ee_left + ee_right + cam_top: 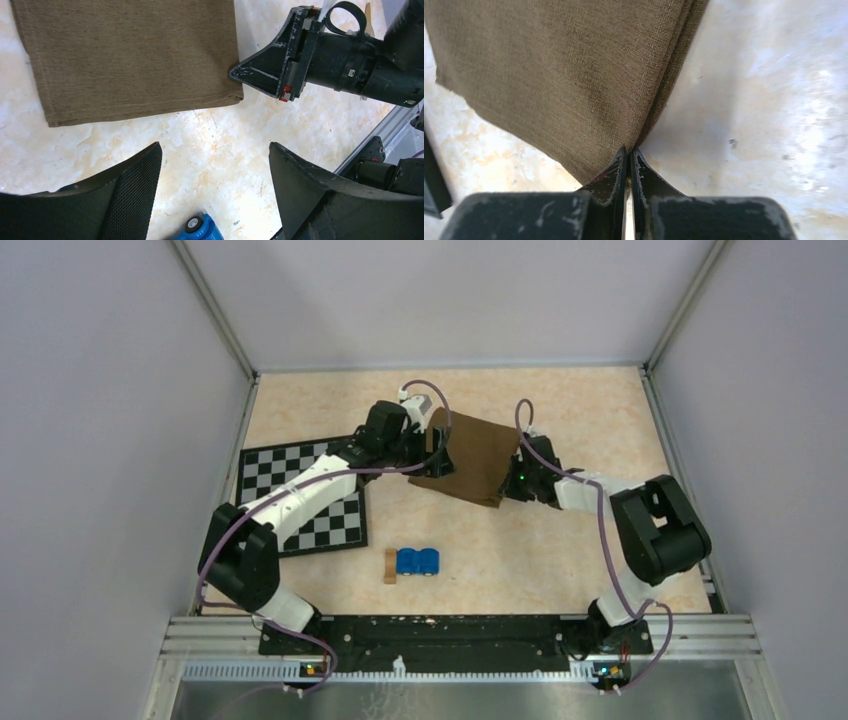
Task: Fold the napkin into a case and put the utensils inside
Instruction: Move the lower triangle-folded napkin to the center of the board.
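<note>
The napkin (pixel 470 458), folded into a layered brown rectangle, lies flat on the worktop (pixel 600 420) near the middle of its far edge. The right gripper (pixel 629 152) is closed, fingertips together at the folded corner of the napkin nearest the right arm; the tips appear to pinch the cloth layers, though the contact point is partly hidden. The left gripper (pixel 215 147) stands wide, holds nothing, and hovers over the napkin's left part. A chessboard mat (pixel 300 495) lies along the left edge of the worktop, partly under the left arm. A blue toy car (pixel 417 561) and a small wooden block (pixel 390 566) sit touching, near the middle of the near edge.
</note>
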You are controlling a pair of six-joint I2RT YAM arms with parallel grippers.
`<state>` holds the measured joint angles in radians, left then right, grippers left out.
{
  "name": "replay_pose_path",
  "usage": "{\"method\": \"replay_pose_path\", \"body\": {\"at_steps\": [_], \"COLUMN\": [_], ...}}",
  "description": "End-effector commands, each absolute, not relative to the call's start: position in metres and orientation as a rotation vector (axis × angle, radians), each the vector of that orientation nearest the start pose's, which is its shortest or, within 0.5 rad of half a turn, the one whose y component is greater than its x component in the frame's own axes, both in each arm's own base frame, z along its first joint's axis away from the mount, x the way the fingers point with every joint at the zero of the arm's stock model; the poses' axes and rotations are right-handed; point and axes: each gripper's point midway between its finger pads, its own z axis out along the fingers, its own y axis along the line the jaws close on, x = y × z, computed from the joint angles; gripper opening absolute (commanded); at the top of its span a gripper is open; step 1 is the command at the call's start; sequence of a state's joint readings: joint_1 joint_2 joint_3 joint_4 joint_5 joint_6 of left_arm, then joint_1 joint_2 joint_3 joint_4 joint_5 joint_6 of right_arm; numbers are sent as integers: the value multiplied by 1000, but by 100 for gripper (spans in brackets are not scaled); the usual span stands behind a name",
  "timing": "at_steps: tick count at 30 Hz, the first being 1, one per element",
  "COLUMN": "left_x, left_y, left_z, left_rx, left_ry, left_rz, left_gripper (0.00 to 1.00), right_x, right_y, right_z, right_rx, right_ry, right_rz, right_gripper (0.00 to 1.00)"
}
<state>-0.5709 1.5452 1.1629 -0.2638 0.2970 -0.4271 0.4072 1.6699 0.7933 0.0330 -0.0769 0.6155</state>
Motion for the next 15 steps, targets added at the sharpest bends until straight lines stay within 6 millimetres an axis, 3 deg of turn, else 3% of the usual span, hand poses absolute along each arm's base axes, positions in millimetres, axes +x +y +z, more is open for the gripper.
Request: {"method": "replay_pose_path", "body": {"at_steps": [1,3,5,8,11,12,15], "left_x": [327,324,323,332,346,352,374], "left_y": [-289,-291,-293,-294,-307,-313,-331], "left_z": [200,198,194,187,184,182,175], "left_rx": [311,310,282,171,112,106,96], "left_ry": [2214,2228,2242,2249,2212,2198,2198], "left_rz": [-922,-956,-993,-1071,-1228,-1275,-1350], "left_gripper": [83,83,83,84,84,84,83], "right_x": [297,297,306,327,350,354,354], "right_y": [97,74,61,64,106,129,175], "right_z": [-20,-5,23,74,111,117,112], "right_rx": [254,320,328,280,167,119,69], "right_ry": [2694,2673,2599,2497,2411,2392,2413], "right_rz": [52,8,-57,-21,269,425,746], "right_gripper": [0,5,27,45,50,50,41]}}
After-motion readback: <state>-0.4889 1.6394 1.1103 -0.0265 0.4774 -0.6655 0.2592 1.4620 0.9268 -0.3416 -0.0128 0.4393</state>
